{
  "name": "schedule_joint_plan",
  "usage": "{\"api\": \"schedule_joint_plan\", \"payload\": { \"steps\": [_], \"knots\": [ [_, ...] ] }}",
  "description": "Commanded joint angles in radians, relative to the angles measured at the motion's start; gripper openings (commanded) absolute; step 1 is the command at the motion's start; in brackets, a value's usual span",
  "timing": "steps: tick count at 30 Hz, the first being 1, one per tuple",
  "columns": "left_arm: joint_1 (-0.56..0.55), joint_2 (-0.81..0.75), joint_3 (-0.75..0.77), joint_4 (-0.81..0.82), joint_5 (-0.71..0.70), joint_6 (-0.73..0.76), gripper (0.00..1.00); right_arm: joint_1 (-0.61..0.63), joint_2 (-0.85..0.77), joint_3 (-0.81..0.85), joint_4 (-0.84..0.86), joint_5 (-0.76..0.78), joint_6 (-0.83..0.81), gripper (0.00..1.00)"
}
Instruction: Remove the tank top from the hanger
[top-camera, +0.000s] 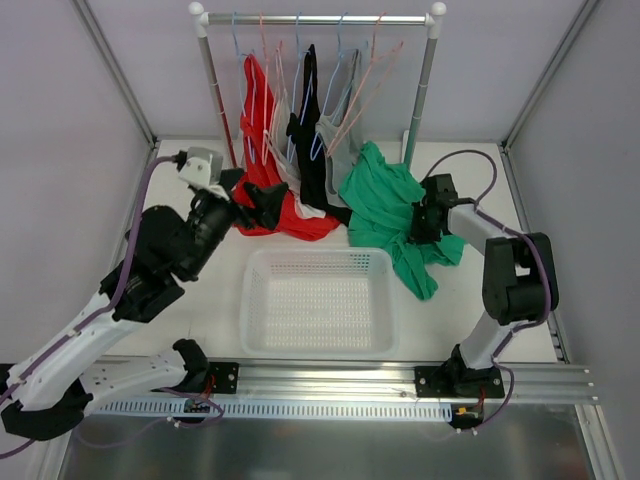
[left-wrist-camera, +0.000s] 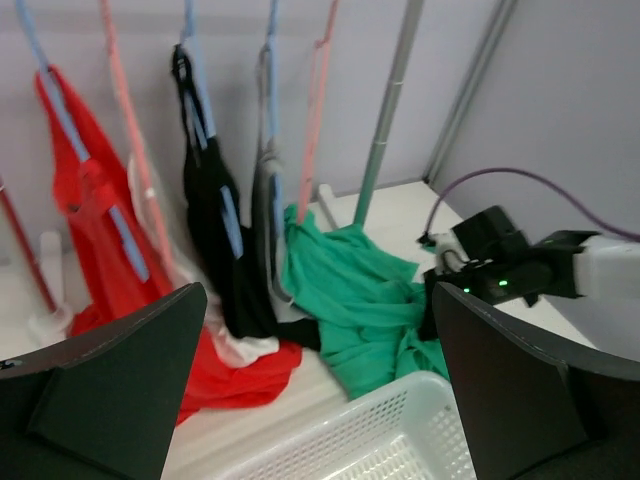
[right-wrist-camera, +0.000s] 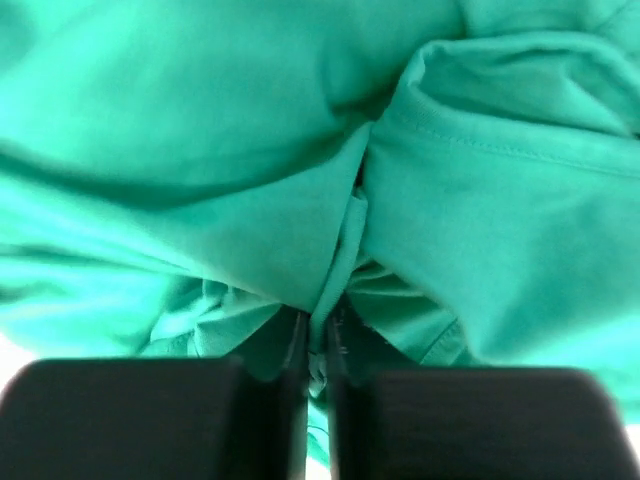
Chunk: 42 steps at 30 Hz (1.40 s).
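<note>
The emerald-green tank top (top-camera: 385, 200) lies crumpled on the table to the right of the rack, and its upper edge reaches up to the low end of the salmon-pink hanger (top-camera: 366, 88), which hangs tilted on the rail. I cannot tell whether a strap still hangs on it. My right gripper (top-camera: 415, 225) is shut on a fold of the green fabric (right-wrist-camera: 250, 150); its jaws (right-wrist-camera: 318, 345) pinch a thin seam. My left gripper (top-camera: 268, 203) is open and empty, next to the red garment. In the left wrist view the top (left-wrist-camera: 360, 300) and the hanger (left-wrist-camera: 316, 110) show ahead of it.
A white basket (top-camera: 318, 255) stands at the table's middle front, its rim touching the green top. The rail (top-camera: 320, 18) carries a red garment (top-camera: 262, 150), a black one (top-camera: 308, 140), a grey one and light-blue hangers. The green rack post (top-camera: 415, 120) stands behind the top.
</note>
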Motion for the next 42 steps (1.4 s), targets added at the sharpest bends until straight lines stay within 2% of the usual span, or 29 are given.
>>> {"api": "schedule_joint_plan", "payload": {
  "steps": [1,10,14,17,23,27,32,38,42],
  "knots": [
    [0.001,-0.127,-0.135,-0.038,-0.115,-0.049,0.99,-0.004,-0.153,-0.035,0.048,-0.020,0.004,0.00],
    [0.001,-0.430,-0.294,-0.324,-0.235,-0.112,0.99,-0.028,-0.490,-0.034,0.116,-0.076,0.039,0.00],
    [0.001,-0.493,-0.309,-0.406,-0.189,-0.146,0.99,-0.039,-0.608,0.041,0.095,-0.067,0.059,0.00],
    [0.001,-0.494,-0.291,-0.487,-0.166,-0.147,0.99,-0.042,-0.639,0.182,0.011,-0.066,0.048,0.00],
    [0.001,-0.508,-0.317,-0.559,-0.229,-0.167,0.99,-0.047,-0.603,0.532,-0.166,-0.061,0.016,0.00],
    [0.001,-0.568,-0.347,-0.559,-0.380,-0.227,0.99,-0.048,-0.534,0.774,-0.282,-0.063,-0.019,0.00],
    [0.003,-0.637,-0.371,-0.573,-0.451,-0.236,0.99,-0.050,-0.465,1.070,-0.338,-0.093,-0.029,0.01],
    [0.004,-0.651,-0.383,-0.601,-0.508,-0.233,0.99,-0.050,-0.428,1.279,-0.337,-0.234,-0.003,0.00],
    [0.029,-0.613,-0.366,-0.639,-0.546,-0.264,0.99,-0.050,-0.445,1.276,-0.277,-0.365,0.085,0.00]
  ]
}}
